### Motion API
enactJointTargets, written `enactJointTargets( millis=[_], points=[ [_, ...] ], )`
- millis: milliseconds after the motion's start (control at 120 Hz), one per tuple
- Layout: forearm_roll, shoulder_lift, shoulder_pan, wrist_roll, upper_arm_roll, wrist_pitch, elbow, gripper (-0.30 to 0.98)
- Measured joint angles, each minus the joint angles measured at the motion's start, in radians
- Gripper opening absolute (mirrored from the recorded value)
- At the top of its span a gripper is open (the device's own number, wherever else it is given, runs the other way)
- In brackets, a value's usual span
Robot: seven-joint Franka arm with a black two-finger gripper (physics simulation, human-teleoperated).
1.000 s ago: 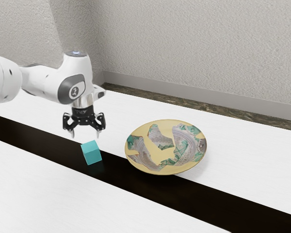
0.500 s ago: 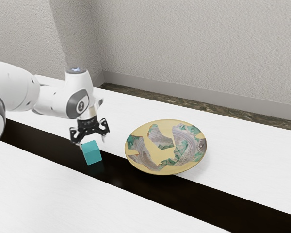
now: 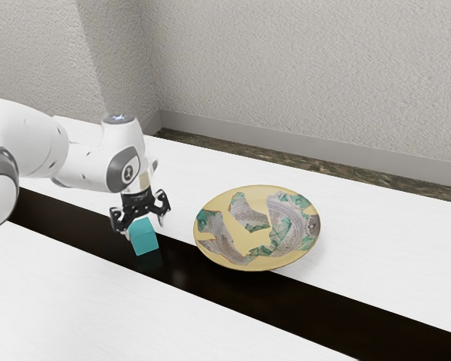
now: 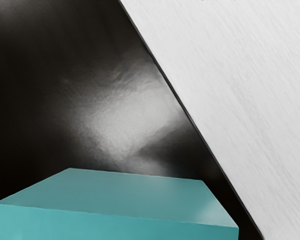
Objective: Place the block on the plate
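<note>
My gripper is low over the teal block in the exterior view, its two fingers open and standing apart at the block's upper part. The block rests on the table's dark strip. In the wrist view the block lies close under my hand, its top face and one side visible. A wide patterned plate, yellow with grey and green patches, stands toward the exterior view's right of the block, a short gap away from it.
The white table is crossed by a glossy dark strip, which passes under the plate's near edge. A textured wall rises behind the table's far side.
My hand has come down toward the block and tilted a little, the last half second bringing a small further drop. Block and plate have stayed where they were.
</note>
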Motion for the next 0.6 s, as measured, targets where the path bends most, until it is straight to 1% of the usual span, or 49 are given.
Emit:
enactJointTargets(
  millis=[208, 258, 433, 600],
  points=[
    [-0.016, 0.001, 0.006, -0.019, 0.000, 0.005, 0.000, 0.68],
    [-0.019, 0.001, 0.006, -0.023, 0.000, 0.005, 0.000, 0.65],
    [-0.026, 0.001, 0.006, -0.034, 0.001, 0.006, 0.000, 0.48],
    [-0.027, -0.002, 0.006, -0.045, 0.001, 0.005, 0.000, 0.44]
  ],
)
